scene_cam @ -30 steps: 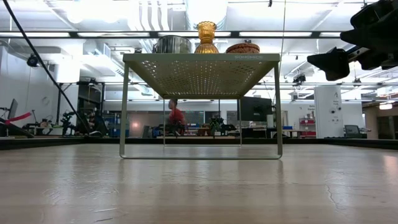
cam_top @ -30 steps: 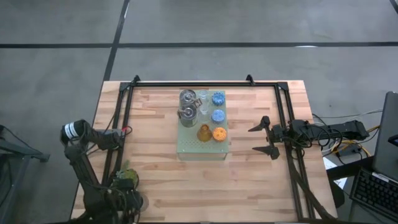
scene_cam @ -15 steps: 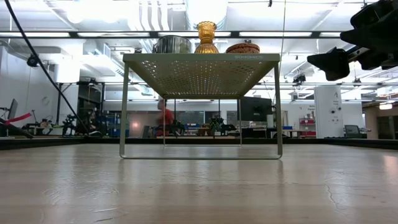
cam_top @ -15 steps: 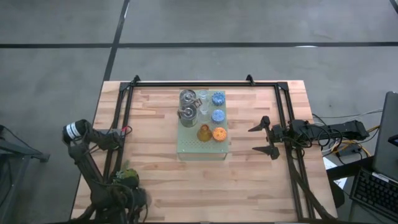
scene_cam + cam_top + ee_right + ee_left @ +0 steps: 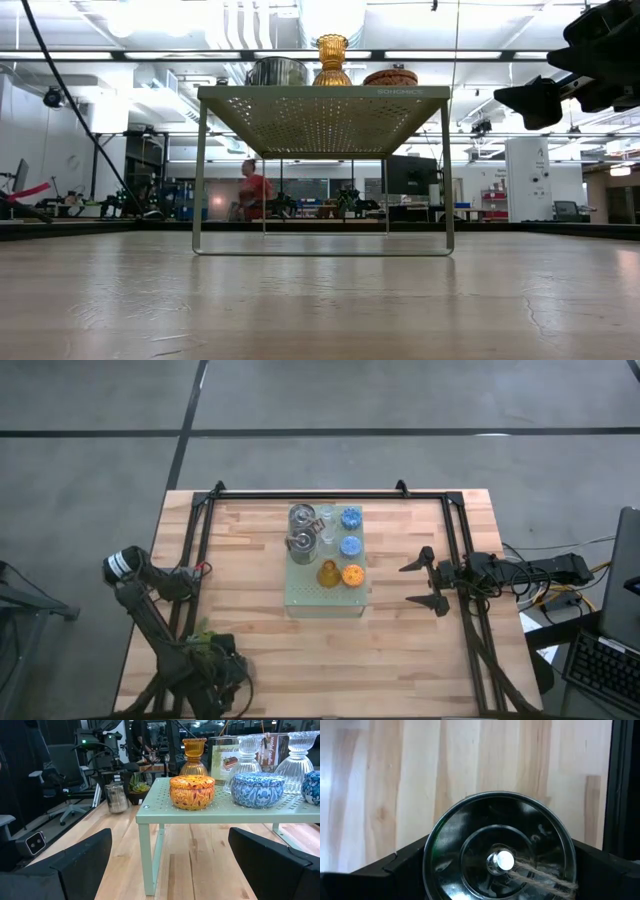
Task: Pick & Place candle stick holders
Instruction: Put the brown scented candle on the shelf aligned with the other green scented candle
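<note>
My left gripper (image 5: 222, 670) is at the table's near left, pointing steeply down and shut on a shiny silver candle stick holder (image 5: 500, 852), which the arm hides in the high view. Two more silver holders (image 5: 301, 530), two clear glass ones (image 5: 326, 526), two blue ones (image 5: 350, 532), an amber one (image 5: 328, 572) and an orange one (image 5: 352, 574) stand on the pale green perforated board (image 5: 318, 598), a raised shelf on legs (image 5: 322, 120). My right gripper (image 5: 425, 582) waits open and level to the right of the board. My left gripper has the silver holder between its two fingers, one on each opposite side of the round wall (image 5: 429, 857), just below the rim. The fingers come from above, pointing steeply down. The holder stays upright, its open top up; I cannot tell whether its base is on the table.
A leafy green sprig (image 5: 205, 648) lies right beside my left gripper. A strand of twine (image 5: 545, 875) lies inside the held holder. Black frame rails (image 5: 195, 550) run along the table's left, far and right sides. Bare wood lies between the board and the near edge.
My left gripper has swung toward the table's right edge along the near edge, rolling at the wrist. The sprig has stayed about where it was. In the room behind, a person has walked leftward.
</note>
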